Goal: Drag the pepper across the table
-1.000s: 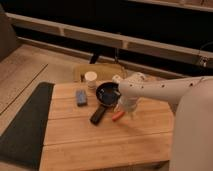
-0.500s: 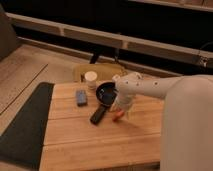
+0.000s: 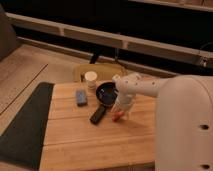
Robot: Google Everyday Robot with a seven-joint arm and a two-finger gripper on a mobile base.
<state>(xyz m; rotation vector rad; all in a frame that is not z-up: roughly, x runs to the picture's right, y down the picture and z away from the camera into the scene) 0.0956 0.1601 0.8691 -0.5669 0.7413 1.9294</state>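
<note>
While my gripper [image 3: 121, 108] hangs right over the pepper [image 3: 116, 117], mid-table beside the black pan [image 3: 106, 93] — its hold I cannot tell — I judge contact being made; next, a low, steady pull across the table [image 3: 95, 145].

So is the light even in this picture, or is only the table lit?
Camera view: warm light falls on the table, while the background is nearly black. Camera view: the white arm is brightest, and the tool sits low just over the pepper, beside the black pan.
</note>
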